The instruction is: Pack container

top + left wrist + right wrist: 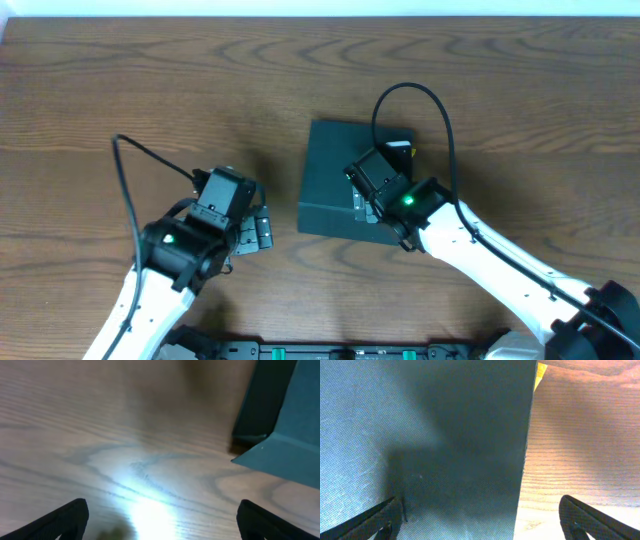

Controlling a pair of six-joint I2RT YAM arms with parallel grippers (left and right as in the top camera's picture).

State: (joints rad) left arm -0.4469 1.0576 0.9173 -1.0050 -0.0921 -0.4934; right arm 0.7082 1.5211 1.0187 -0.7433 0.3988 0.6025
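The dark green container [330, 175] sits in the middle of the wooden table with its flap lid down. A yellow edge of something [404, 150] shows at its far right corner, also in the right wrist view [540, 370]. My right gripper [385, 195] is open and hovers over the container's right side; its view shows the green lid [445, 445] filling the left and its fingertips [480, 517] spread wide. My left gripper [250, 225] is open and empty just left of the container, over bare wood; its view [160, 520] shows the container's corner [280, 425] at upper right.
The wooden table [150, 80] stretches around the container. A pale wall strip [320, 8] runs along the far edge. A dark rail [350, 350] lies at the near edge. Black cables [150, 155] loop over both arms.
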